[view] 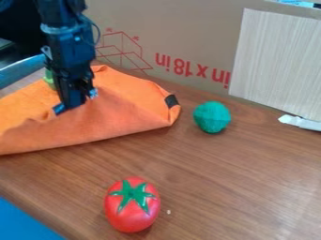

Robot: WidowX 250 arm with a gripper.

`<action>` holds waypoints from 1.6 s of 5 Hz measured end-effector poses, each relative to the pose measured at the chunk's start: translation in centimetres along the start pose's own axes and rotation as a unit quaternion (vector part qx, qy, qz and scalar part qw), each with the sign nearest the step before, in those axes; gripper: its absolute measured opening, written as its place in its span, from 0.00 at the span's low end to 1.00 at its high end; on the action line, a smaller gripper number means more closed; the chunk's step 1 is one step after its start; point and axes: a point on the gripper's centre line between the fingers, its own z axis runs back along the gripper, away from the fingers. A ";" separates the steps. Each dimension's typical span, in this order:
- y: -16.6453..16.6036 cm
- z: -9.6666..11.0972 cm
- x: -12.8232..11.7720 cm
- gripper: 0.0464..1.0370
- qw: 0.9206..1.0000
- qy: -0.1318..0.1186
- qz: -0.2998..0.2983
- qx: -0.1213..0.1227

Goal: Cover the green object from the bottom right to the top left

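OK so from where I'm standing, I'd call this partway at best. There's a light green thing (49,79) at the upper left, tucked behind the arm (65,51), and I'm guessing that's the one to cover. Part of it is showing, so the covering isn't finished. Can't tell if it sits on the orange cloth (119,117) or just beside it. The cloth lies rumpled across the upper left of the table (232,187), and what's left, I reckon, is bringing it over that green bit toward the top left.

The claw (75,102) is right down at the cloth. Honestly can't tell how far open it is, but it's got some fabric.

Headcount: one cloth with one dark tag (171,101) near its right corner, one light green thing, one darker green ball (212,117) just right of the cloth, one tomato (132,205) down front. Behind all that, one cardboard box (182,28) and one pale panel (276,61), plus one white piece (301,122) by the panel's foot. The ball's uncovered too, if that's the one meant.
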 end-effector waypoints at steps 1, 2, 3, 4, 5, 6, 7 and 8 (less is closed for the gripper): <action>2.7 0.4 0.8 0.02 1.000 0.015 0.009 -0.001; 5.4 0.7 1.3 0.02 1.000 0.021 0.009 -0.001; 8.0 0.3 2.0 0.02 0.999 0.018 0.011 0.027; 10.4 -0.5 2.8 0.02 0.999 0.014 0.016 0.035; 12.6 -0.4 3.2 0.02 0.999 0.004 0.010 0.049; 14.0 -0.3 4.0 0.02 0.999 0.002 -0.011 0.051; 15.2 0.2 5.1 0.02 0.999 -0.005 -0.019 0.047; 16.1 0.5 5.9 0.02 0.999 -0.001 -0.028 0.042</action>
